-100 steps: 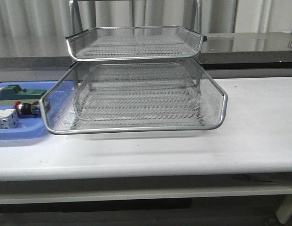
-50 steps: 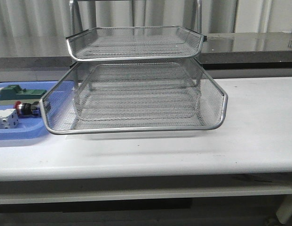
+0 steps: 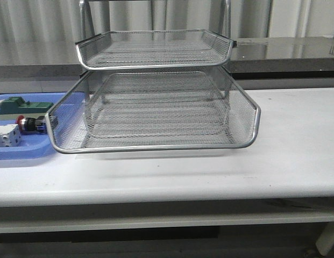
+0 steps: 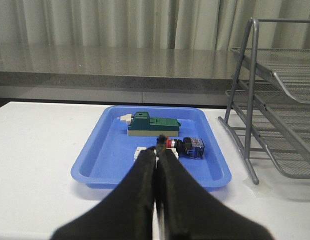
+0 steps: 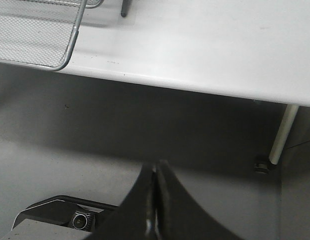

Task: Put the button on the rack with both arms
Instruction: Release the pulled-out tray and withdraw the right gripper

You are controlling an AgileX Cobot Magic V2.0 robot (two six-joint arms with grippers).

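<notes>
Silver mesh rack (image 3: 156,107) mid-table in front view, button (image 3: 31,124) at its 9 o'clock in blue tray (image 3: 21,153), left wrist view: left gripper (image 4: 156,159) pressed together, empty, short of button (image 4: 187,147), right wrist view: right gripper (image 5: 155,177) pressed together over floor.

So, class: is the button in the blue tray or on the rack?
In the tray: the button lies on its side there; the rack holds nothing.

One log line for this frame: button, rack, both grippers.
button: in blue tray, untouched | rack: tiers empty | left gripper: shut, short of tray | right gripper: shut, over floor | phase: pre-pick
</notes>
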